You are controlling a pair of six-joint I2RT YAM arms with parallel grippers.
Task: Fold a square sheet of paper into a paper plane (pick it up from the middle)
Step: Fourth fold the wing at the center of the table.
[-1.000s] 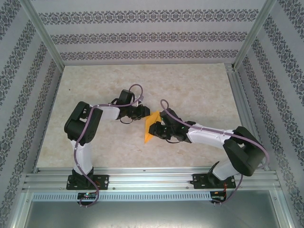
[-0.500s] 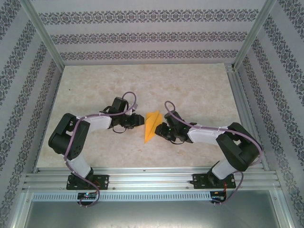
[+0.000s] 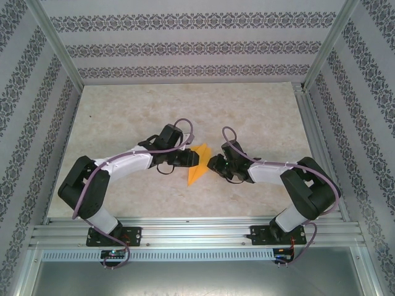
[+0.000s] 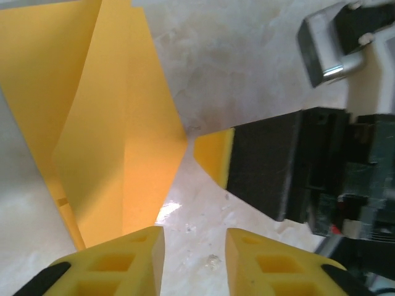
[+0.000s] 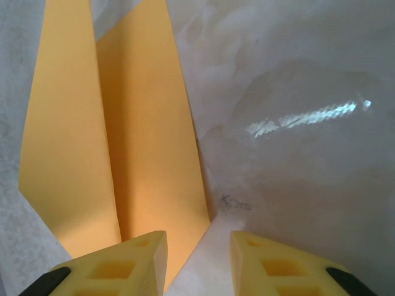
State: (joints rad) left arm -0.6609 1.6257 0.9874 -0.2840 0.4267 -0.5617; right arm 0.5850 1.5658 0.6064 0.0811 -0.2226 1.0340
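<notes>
Lying on the bench (image 3: 259, 111), the paper plane (image 3: 196, 168) sits right between the two arms. Its long side runs from the wide far end to the pointy near tip. The left gripper (image 3: 193, 159) is at its left edge, partly open and holding nothing. The right gripper (image 3: 213, 164) is just beside its right edge, also partly open and empty. The left one looks a bit nearer.
</notes>
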